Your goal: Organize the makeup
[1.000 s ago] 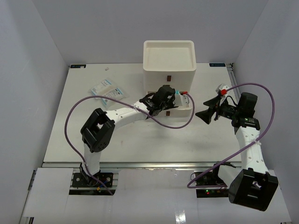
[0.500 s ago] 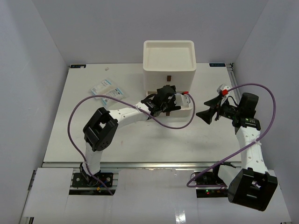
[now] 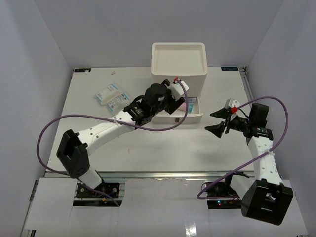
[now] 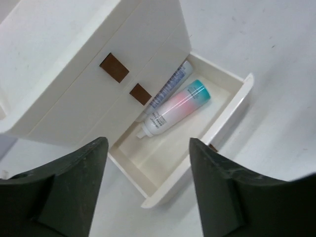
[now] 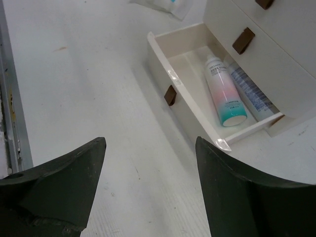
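Inside the pulled-out bottom drawer (image 4: 222, 118), pink-blue tube (image 4: 177, 107) lies diagonal, slim white tube (image 4: 170, 84) behind it, apparently touching. Left gripper (image 4: 146, 148) above drawer, jaws wide, empty. Right gripper (image 5: 149, 143) over bare table off the drawer's front corner, jaws wide, empty. Clear packets (image 3: 112, 96) left of box (image 3: 177, 59), well apart.

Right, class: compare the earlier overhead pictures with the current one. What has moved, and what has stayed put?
The left pincer has risen off the open bottom drawer and hangs open above it, its elbow swung out to the left. The pink-blue tube lies in the drawer, unheld. The right pincer edged slightly nearer, open. The packets and drawer box stayed put.
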